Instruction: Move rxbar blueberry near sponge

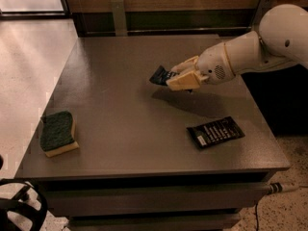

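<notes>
My gripper (179, 76) reaches in from the right on a white arm and is shut on the rxbar blueberry (160, 75), a small dark navy wrapper that sticks out to the left of the cream fingers (182, 82). It holds the bar above the middle of the grey table (120, 114). The sponge (57, 132), green on top with a yellow base, lies flat near the table's front left corner, well to the left of and nearer than the gripper.
A larger flat black wrapper with white text lines (215, 132) lies at the table's front right. A dark wall panel with metal brackets runs behind the table. Pale floor lies to the left.
</notes>
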`<action>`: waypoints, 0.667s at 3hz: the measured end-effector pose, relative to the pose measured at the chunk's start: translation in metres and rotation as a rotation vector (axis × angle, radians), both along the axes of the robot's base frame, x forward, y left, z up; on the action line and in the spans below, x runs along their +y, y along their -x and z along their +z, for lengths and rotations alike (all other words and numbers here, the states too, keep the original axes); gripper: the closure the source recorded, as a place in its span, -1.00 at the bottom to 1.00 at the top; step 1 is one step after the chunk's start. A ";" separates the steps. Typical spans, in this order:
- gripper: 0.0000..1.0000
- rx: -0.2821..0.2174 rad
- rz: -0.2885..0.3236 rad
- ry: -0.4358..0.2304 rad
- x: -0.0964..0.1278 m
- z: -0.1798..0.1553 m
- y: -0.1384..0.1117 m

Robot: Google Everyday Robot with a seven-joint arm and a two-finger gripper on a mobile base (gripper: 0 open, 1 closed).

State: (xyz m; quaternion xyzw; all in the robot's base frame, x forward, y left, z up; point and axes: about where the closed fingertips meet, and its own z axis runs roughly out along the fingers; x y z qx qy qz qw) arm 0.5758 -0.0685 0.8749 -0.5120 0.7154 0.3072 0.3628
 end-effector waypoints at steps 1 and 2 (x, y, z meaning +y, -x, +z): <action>1.00 0.015 0.109 -0.013 0.031 -0.004 0.020; 1.00 0.015 0.212 0.000 0.060 0.000 0.039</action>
